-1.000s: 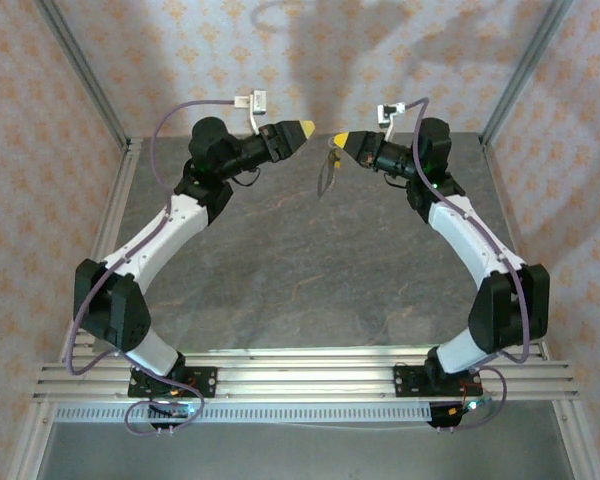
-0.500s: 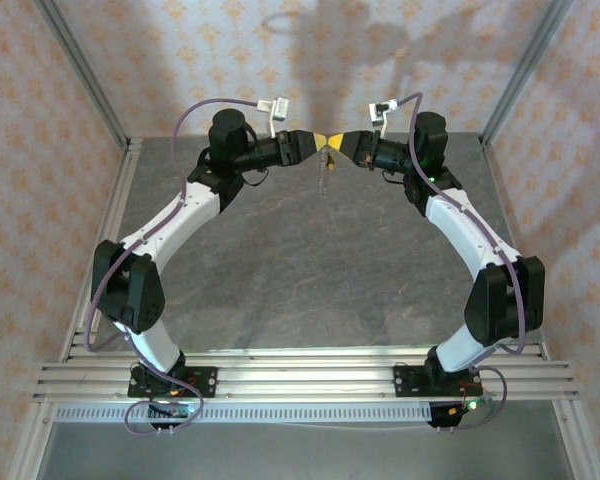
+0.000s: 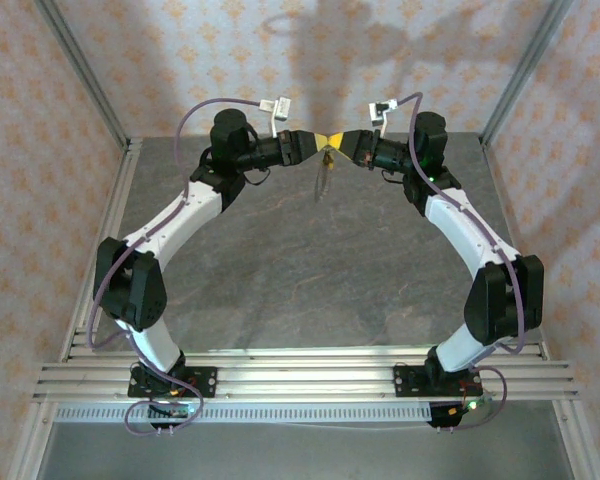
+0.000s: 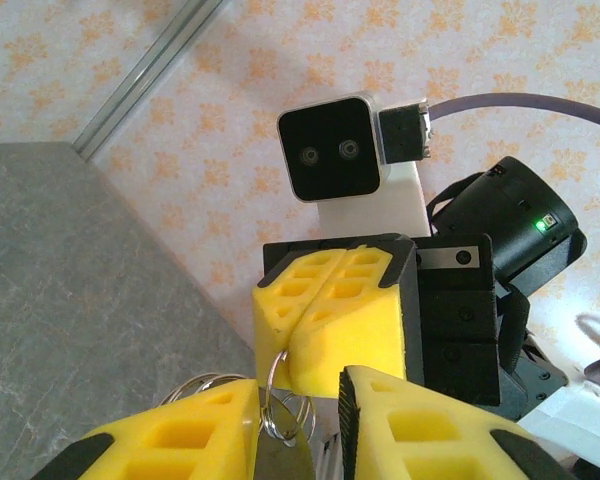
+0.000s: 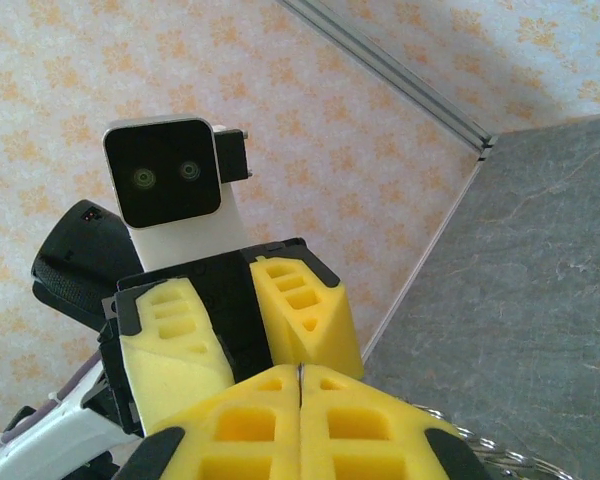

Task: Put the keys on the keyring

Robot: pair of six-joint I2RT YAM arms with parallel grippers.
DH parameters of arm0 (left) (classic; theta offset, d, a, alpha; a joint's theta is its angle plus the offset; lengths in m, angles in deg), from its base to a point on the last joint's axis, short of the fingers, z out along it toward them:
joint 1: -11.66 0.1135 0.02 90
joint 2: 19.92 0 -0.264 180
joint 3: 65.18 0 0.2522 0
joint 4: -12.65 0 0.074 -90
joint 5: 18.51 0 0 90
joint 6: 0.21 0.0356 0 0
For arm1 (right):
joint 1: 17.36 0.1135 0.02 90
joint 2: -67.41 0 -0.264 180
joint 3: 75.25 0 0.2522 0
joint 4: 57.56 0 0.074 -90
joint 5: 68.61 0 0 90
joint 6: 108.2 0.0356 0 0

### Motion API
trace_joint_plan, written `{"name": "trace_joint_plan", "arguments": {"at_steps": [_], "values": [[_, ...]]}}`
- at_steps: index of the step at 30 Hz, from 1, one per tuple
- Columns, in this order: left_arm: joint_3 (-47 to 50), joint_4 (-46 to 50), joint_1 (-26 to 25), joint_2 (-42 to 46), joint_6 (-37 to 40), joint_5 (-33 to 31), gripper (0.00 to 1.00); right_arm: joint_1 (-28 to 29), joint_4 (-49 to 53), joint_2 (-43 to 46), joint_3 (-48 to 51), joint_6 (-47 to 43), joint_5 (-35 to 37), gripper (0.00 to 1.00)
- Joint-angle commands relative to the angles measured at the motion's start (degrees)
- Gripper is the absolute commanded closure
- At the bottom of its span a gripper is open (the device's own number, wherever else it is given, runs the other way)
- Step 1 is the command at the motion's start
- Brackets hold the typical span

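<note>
Since a second ago the left gripper (image 4: 300,410) has swung in tip-to-tip with the right gripper (image 4: 298,335). Its jaws stand slightly apart around the keyring (image 4: 283,418), pinched by the closed right gripper at twelve o'clock, with the loop dangling toward six above the tabletop (image 3: 310,270).

A thin, brownish-grey wire keyring (image 3: 322,178) hangs limp in the air above the far middle of the grey table (image 3: 310,270), small silver loops bunched at its top.
</note>
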Motion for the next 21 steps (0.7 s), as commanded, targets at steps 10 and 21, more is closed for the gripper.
{"name": "trace_joint_plan", "arguments": {"at_steps": [10,21], "values": [[-1.8,-4.0,-1.9,-1.1,-0.6,1.8,0.86,-0.1,-4.3,0.0,-0.3,0.5,0.0,1.0],[-0.1,-6.3,-2.3,-0.1,-1.9,-1.4,1.0,-1.6,-2.1,3.8,1.2,-0.5,4.7,0.68]]}}
